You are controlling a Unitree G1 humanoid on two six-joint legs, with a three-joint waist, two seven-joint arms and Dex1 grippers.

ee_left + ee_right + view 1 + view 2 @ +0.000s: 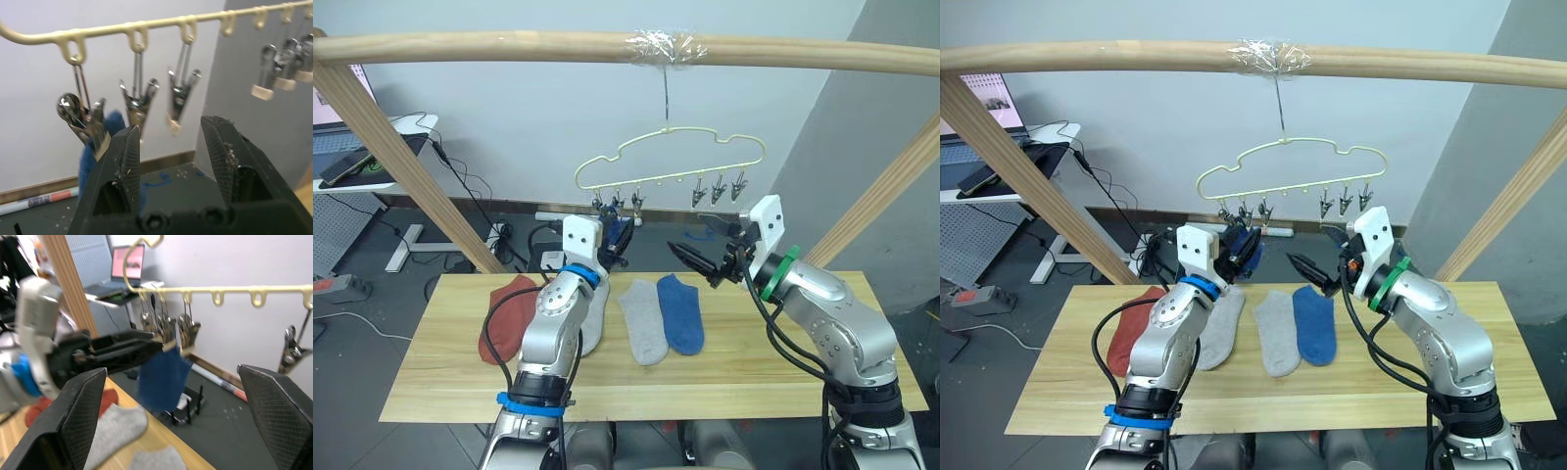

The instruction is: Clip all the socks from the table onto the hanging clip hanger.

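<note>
— What were the end effectors doing?

— The left end effector stood spread, its two black fingers apart and pinching nothing, raised just under the clips at the left end of the clip hanger. A blue sock hung from one of those clips, just beside the fingers; whether they touched it I could not tell. The right end effector was spread wide and empty, in mid-frame right of centre, near the hanger's right clips but apart from them.

— And the other socks?

— On the bench, centre frame: a rust-red sock at the left, a light grey sock partly behind the left arm, another grey sock and a blue sock lying side by side, touching.

— Room to move?

— The bench's right half and front strip lay bare. The hanger hung from a taped spot on the wooden pole, with slanted poles at either side of the frame.

— Any writing?

— None that could be read.
</note>
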